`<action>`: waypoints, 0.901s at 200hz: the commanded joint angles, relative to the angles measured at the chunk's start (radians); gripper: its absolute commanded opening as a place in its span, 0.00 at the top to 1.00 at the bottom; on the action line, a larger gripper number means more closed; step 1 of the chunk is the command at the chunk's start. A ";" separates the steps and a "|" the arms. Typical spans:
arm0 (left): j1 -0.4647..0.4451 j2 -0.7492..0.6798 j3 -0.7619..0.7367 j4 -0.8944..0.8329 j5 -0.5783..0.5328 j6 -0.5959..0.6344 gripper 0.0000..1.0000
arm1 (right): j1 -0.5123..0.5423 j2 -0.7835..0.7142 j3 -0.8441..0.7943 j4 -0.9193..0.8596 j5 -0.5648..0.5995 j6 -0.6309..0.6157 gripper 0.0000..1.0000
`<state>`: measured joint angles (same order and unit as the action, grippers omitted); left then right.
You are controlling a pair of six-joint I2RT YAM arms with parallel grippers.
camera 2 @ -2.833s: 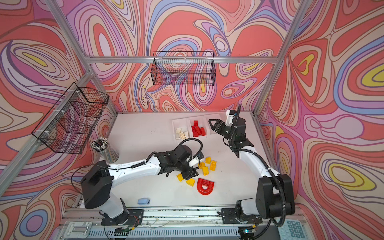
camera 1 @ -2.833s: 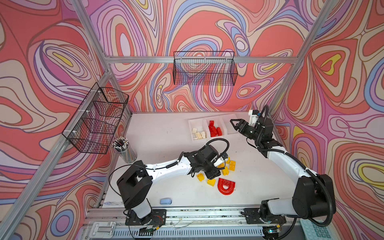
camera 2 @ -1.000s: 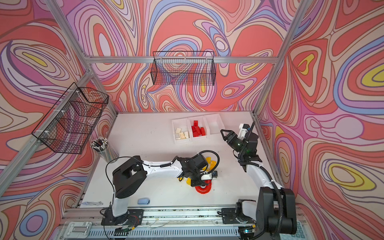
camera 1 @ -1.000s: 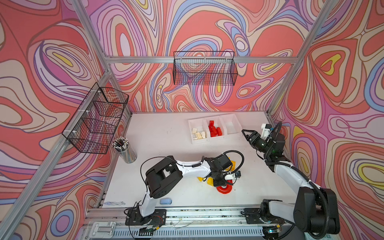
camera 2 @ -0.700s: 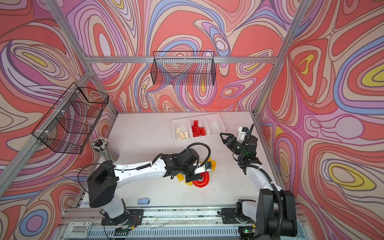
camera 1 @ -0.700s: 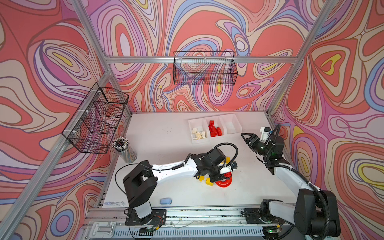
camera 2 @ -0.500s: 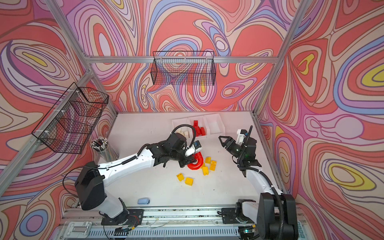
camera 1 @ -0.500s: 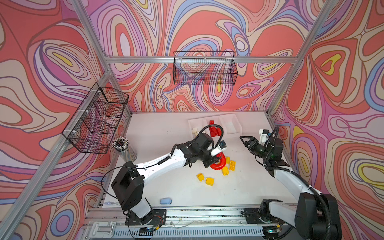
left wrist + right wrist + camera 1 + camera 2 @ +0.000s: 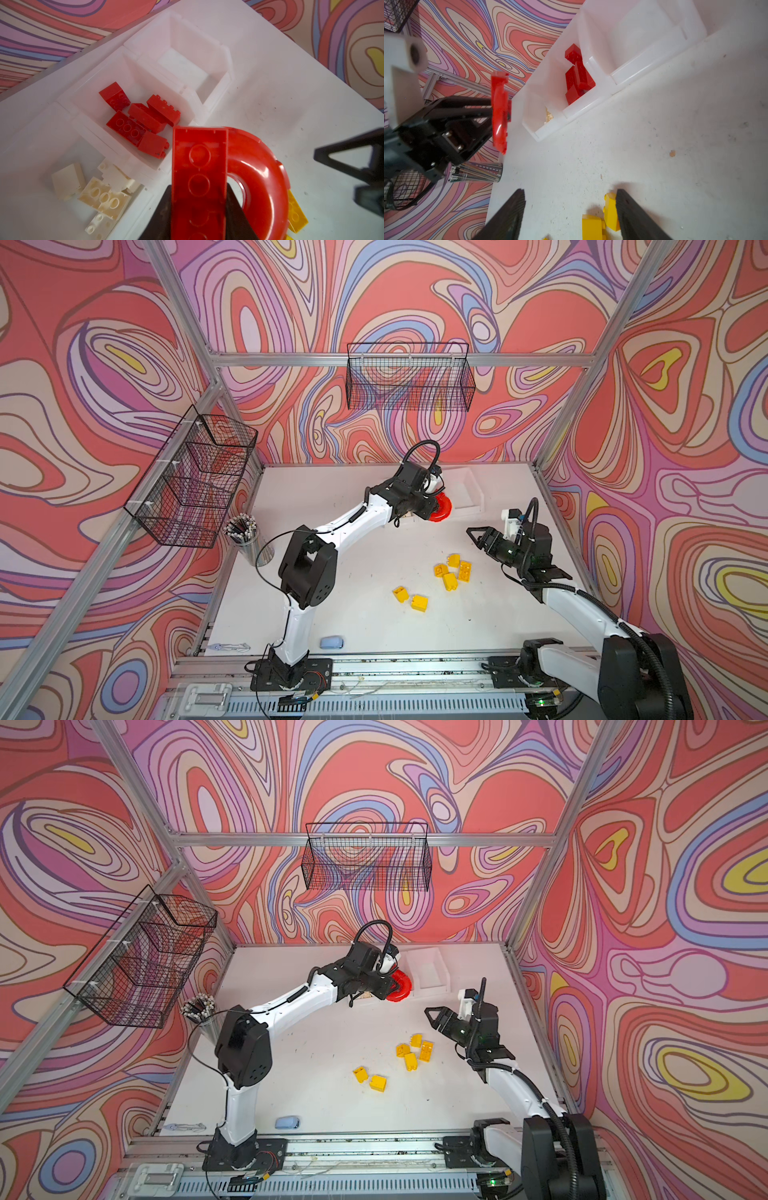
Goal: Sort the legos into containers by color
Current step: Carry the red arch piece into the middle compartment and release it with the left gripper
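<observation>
Left wrist view puts the containers [image 9: 225, 60] just ahead of my left gripper [image 9: 198, 186], its fingers [image 9: 164, 214] clamped tight on the straight base of the red arch [image 9: 257, 166]. I hold it in the air above the table [image 9: 280, 93], just short of their near edge, and have not yet let go. Beyond my fingers the middle one already holds the red bricks [image 9: 143, 118], five as far as I can count. The one beside it holds the cream bricks [image 9: 99, 193], and the last one shows nothing inside. My right gripper [image 9: 570, 192] stands spread and empty, hovering over the yellow bricks [image 9: 450, 581], six loose on the table. I judge cream done, red one drop from done, and yellow wholly left.
</observation>
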<state>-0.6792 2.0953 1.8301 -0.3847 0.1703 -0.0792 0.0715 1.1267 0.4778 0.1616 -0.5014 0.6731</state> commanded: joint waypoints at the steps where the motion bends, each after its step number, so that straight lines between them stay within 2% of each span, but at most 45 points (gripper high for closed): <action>1: 0.020 0.071 0.094 0.015 -0.087 -0.103 0.79 | 0.057 -0.016 0.024 -0.056 0.081 -0.056 0.28; 23: 0.038 0.143 0.183 0.018 -0.131 -0.147 0.78 | 0.091 -0.023 0.023 -0.076 0.101 -0.077 0.28; 106: 0.065 0.336 0.420 0.024 -0.120 -0.272 0.73 | 0.103 -0.035 -0.005 -0.108 0.101 -0.115 0.28; 131: 0.071 0.364 0.450 0.033 -0.104 -0.287 0.66 | 0.120 -0.069 -0.005 -0.146 0.128 -0.136 0.28; 158: 0.087 0.373 0.459 0.054 -0.067 -0.298 0.48 | 0.124 -0.093 -0.012 -0.173 0.125 -0.148 0.28; 180: 0.093 0.368 0.457 0.063 -0.042 -0.293 0.42 | 0.126 -0.106 -0.014 -0.194 0.128 -0.160 0.28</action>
<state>-0.6029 2.4557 2.2593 -0.3550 0.0910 -0.3553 0.1905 1.0401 0.4805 0.0113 -0.3889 0.5423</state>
